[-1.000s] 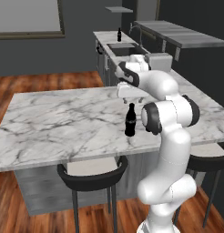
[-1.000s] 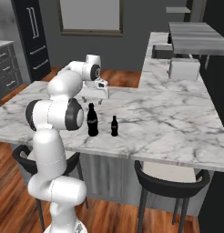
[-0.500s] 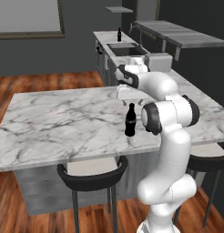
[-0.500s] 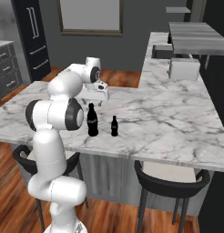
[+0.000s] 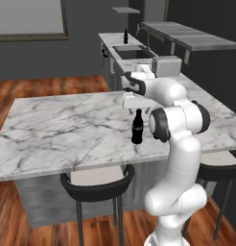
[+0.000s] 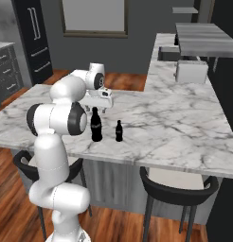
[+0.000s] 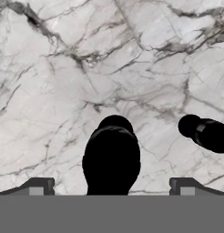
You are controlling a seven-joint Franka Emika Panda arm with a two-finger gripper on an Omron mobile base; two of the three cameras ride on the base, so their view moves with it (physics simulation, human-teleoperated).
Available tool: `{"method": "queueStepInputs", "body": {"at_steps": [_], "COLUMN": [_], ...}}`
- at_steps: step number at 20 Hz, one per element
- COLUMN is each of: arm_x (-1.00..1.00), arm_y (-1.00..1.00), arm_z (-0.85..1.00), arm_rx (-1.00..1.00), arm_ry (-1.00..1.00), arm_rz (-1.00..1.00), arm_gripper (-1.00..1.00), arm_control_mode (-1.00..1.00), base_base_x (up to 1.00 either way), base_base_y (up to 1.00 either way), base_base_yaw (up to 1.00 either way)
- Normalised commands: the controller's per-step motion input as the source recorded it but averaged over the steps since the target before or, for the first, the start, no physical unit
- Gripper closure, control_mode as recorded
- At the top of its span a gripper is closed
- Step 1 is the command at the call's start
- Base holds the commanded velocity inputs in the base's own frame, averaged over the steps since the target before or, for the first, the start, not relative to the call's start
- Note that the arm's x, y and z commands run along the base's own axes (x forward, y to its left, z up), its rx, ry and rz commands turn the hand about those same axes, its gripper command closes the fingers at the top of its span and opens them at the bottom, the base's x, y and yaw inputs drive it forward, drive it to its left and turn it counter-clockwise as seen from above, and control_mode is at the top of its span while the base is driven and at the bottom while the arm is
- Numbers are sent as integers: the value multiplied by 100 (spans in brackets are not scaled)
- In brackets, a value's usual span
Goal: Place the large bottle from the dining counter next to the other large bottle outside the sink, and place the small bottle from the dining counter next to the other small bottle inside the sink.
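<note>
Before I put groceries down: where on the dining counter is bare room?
The dining counter lies bare between the small bottle and the toaster, and across its far end in the left base view. It is crowded around the large bottle, beneath the open gripper.

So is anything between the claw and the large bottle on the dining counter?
Nothing visible. The open claw hangs straight above the large bottle, with bare air between them. The small bottle stands apart to one side.
</note>
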Motion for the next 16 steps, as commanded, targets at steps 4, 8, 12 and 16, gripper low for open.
{"method": "queueStepInputs", "body": {"at_steps": [4,8,12,16], "arm_x": [0,0,0,0], "arm_y": [0,0,0,0], "arm_z": [-2,-1,0,0], "arm_rx": [0,0,0,0], "arm_ry": [0,0,0,0], "arm_rz": [0,0,0,0], "arm_gripper": [-100,-100,-100,100], "arm_control_mode": [-100,-100,-100,-100], "base_base_x": [0,0,0,0], "base_base_y": [0,0,0,0], "base_base_yaw": [0,0,0,0]}}
